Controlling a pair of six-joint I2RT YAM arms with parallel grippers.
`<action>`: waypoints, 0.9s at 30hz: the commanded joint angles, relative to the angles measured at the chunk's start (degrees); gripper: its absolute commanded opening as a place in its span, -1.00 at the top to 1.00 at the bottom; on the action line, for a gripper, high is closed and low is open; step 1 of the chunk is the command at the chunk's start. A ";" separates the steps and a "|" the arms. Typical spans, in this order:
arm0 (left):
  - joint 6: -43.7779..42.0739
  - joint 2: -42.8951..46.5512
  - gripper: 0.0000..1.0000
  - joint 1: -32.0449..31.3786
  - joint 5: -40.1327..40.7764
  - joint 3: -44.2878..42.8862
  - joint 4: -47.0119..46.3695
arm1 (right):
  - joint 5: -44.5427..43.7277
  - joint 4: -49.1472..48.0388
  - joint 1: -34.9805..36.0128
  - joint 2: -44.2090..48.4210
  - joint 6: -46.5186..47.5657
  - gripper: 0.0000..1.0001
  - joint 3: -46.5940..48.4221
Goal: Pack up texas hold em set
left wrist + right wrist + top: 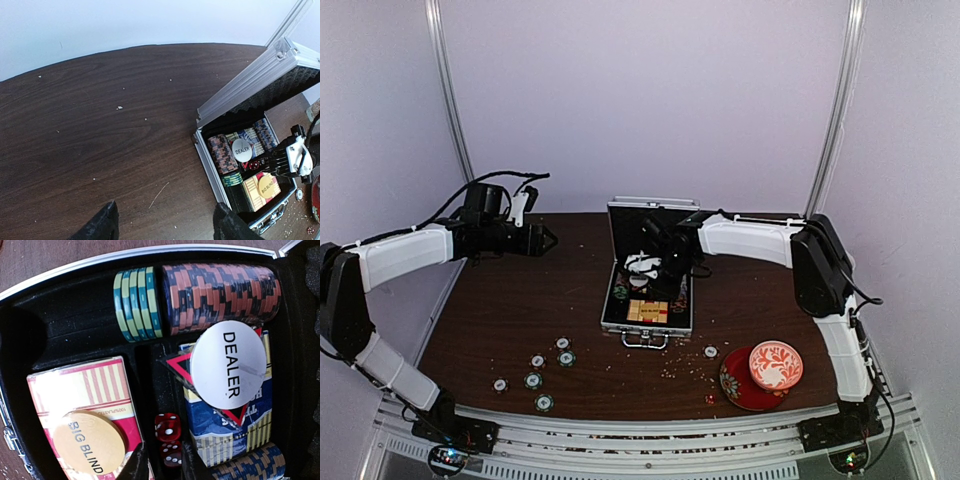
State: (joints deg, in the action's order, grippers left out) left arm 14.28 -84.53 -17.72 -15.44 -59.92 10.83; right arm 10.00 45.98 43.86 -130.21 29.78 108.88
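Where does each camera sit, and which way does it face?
Top: fixed above and behind the arms, looking down on the table; both arms, left tool and right tool show.
Left wrist: on the left arm, looking across the table to the open case; its fingertips at bottom.
Right wrist: on the right arm, looking down into the case at the dice; fingertips at bottom.
Shared: both wrist views show the DEALER button.

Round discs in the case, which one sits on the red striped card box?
The yellow BIG BLIND disc; the white DEALER disc lies over the blue card box instead.
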 commanded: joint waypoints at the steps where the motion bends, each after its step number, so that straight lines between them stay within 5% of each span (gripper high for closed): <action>1: 0.24 -0.28 -0.31 0.40 -0.74 -1.78 -1.16 | -0.77 -0.16 -0.37 -0.33 -0.16 0.48 1.86; 16: 0.14 -0.35 -0.27 0.40 -1.60 -1.74 -1.33 | 1.97 2.45 -0.48 7.17 -0.89 0.43 -0.66; 22: -0.73 2.50 -0.24 0.23 -7.85 1.89 -8.77 | 7.36 6.62 0.54 13.70 0.49 0.41 -5.21; 27: -6.44 4.20 -0.23 -8.54 -4.54 0.40 -7.05 | 8.68 5.89 1.43 23.36 2.26 0.40 -16.43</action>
State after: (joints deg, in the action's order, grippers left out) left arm 12.91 -82.96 -19.29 -20.60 -58.48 6.33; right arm 16.23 50.02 44.64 -113.45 30.46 99.33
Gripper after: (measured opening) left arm 0.615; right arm 0.297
